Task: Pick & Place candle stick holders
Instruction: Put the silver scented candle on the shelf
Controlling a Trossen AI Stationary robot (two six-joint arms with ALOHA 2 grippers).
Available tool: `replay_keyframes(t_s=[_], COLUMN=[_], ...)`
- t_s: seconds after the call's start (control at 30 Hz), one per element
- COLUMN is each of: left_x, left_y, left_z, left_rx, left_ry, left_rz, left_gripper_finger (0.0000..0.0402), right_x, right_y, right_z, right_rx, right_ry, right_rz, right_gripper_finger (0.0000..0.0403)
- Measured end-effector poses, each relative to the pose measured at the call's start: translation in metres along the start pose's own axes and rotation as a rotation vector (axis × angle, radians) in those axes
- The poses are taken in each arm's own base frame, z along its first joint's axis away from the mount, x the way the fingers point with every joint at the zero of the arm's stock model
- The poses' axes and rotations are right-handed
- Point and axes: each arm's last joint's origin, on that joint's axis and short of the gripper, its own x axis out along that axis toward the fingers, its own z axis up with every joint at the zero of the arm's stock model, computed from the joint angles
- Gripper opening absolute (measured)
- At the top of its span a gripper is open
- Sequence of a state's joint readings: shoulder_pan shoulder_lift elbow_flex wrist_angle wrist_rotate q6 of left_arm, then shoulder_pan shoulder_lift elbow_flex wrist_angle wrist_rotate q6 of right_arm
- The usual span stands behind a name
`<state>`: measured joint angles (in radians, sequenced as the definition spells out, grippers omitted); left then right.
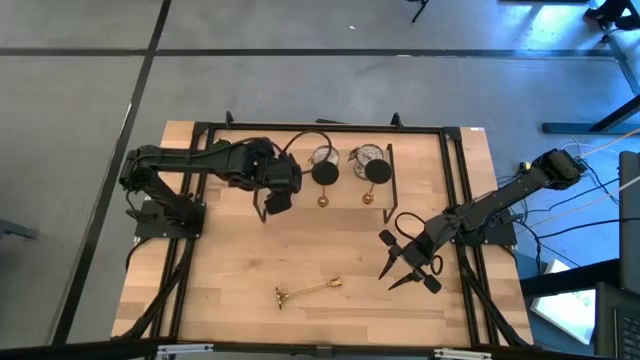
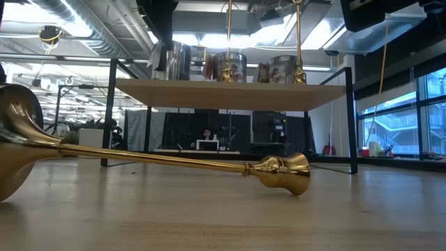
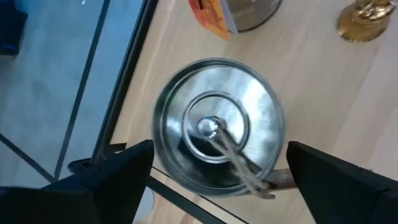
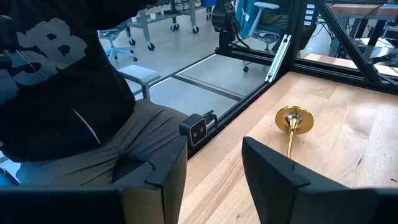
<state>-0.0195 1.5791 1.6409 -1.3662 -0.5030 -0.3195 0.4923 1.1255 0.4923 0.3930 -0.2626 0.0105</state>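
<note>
— Start from the left: what is that arm over?

— The left gripper (image 1: 277, 203) hangs above the silvery cup (image 3: 217, 134) at the left end of the black wire rack (image 1: 390, 172), fingers spread wide to either side of it and nothing held. The cup looks like thin polished metal: light, stiff, slippery. I'd take it across the rim, not by the little post in the middle.

— And farther along the rack?

— Two more shiny cups (image 1: 323, 157) on it, and two gold sticks standing upright, dark discs on top. The third, the lying brass candlestick (image 1: 309, 290), is down on the wooden table (image 1: 230, 280) well in front of the rack, disc end to the left.

— How would that one handle?

— Solid, hard, smooth, likely to roll. Pinch the slim stem near the middle.

— The right arm?

— The right gripper (image 1: 405, 265) waits right of that stick, in front of the rack's right end, fingers partly apart, empty.
</note>
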Motion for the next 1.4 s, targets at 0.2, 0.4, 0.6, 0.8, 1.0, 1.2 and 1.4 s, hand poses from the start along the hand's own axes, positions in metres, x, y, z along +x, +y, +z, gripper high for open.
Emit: replay_keyframes(t_s=[0.2,0.4,0.6,0.8,1.0,1.2,1.4], left_x=[0.005,0.011,0.015,0.006,0.005,0.013,0.018], left_y=[0.012,0.024,0.031,0.025,0.028,0.041,0.052], left_z=[-0.002,0.001,0.002,0.008,0.016,0.023,0.024], left_rx=[0.004,0.006,0.018,0.036,0.022,-0.014,-0.035], left_ry=[0.043,0.052,0.07,-0.033,-0.106,-0.127,-0.115], left_rz=[0.075,0.102,0.098,0.055,0.01,-0.047,-0.054], left_gripper_finger=[0.0309,0.0258,0.0223,0.021,0.022,0.0235,0.0244], right_x=[0.0,0.0,0.0,0.0,0.0,0.0,0.0], right_y=[0.0,0.0,0.0,0.0,0.0,0.0,0.0], right_z=[0.0,0.0,0.0,0.0,0.001,0.002,0.002], right_rx=[0.0,0.0,0.0,0.0,-0.002,-0.004,-0.004], right_ry=[0.0,0.0,0.0,0.0,-0.008,-0.016,-0.015], right_rz=[0.0,0.0,0.0,0.0,0.0,0.001,0.001], right_gripper_finger=[0.0156,0.0156,0.0156,0.0156,0.0156,0.0156,0.0156])
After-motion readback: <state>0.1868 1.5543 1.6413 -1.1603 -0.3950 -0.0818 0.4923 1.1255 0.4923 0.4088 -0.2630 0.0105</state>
